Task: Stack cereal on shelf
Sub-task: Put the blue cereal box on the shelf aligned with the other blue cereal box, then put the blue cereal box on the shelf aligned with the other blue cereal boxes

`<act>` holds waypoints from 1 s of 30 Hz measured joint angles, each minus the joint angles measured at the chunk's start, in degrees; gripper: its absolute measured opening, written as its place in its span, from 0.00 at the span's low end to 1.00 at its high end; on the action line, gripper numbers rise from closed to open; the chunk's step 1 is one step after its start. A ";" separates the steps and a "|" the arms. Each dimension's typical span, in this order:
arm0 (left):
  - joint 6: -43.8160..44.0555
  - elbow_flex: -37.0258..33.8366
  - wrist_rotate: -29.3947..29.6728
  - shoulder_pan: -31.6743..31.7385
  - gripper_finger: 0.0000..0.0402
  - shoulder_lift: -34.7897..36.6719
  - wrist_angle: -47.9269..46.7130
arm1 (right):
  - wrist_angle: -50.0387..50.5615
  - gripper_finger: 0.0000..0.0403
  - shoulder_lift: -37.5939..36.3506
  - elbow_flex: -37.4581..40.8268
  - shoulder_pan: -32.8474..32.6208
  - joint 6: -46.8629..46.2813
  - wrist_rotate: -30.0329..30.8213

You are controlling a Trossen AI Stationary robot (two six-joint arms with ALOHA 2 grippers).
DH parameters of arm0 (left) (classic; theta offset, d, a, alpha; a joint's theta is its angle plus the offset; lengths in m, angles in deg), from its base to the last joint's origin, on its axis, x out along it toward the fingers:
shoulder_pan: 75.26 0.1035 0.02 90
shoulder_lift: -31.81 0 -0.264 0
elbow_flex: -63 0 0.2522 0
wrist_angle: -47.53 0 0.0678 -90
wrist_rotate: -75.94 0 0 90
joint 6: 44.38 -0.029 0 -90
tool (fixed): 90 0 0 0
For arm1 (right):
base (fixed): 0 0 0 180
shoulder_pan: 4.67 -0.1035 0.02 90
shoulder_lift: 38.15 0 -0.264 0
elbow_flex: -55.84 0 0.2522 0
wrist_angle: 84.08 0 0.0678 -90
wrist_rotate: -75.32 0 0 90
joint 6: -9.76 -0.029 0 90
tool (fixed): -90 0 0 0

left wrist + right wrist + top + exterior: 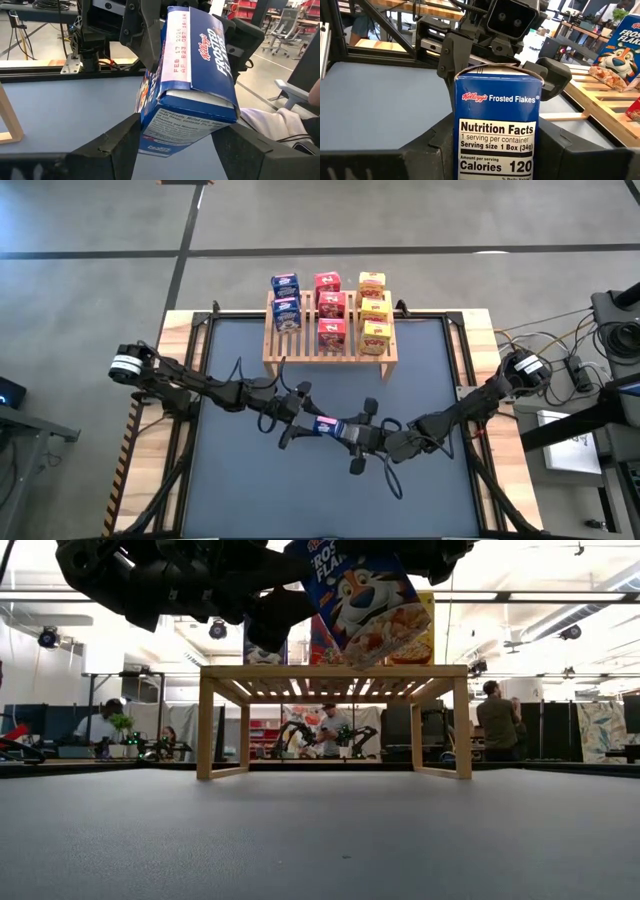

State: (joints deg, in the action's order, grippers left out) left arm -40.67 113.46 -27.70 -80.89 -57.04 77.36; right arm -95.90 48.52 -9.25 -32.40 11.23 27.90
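A blue cereal box (327,423) hangs over the middle of the table, between my two grippers. My left gripper (305,420) comes from the table's left and is shut on one end of the box (187,115). My right gripper (352,432) comes from the right and is shut on the other end (495,125). The wooden slatted shelf (330,352) stands on its legs at the table's far edge. On it stand two blue boxes (286,298), three red boxes (330,307) and three yellow boxes (375,310). My left gripper pinches the box's near end (150,125) between its two fingers, one on each of two opposite sides. The fingers lie about level, coming from the table's left, along the box. The box is lifted clear of the table, tilted in the low view (365,600). My right gripper pinches the box's other end between its two fingers, which lie on the faces on either side of the nutrition panel (495,145). The fingers lie about level, coming from the table's right. The box hangs clear of the table between both grippers.
The dark table mat (330,490) lies bare in front of the shelf and under the grippers. Wooden table edges (175,380) frame it left and right. Cables and equipment (590,370) sit beyond the right edge. People sit and stand in the room behind the shelf (497,720).
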 joint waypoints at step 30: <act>-3.63 0.00 4.57 1.22 0.54 17.08 -19.86 | 6.28 0.74 -0.08 0.03 -1.65 -5.28 -3.32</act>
State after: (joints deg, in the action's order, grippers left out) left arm -44.30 113.46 -23.14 -79.66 -39.95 57.50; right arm -89.63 48.44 -9.23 -34.05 5.95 24.58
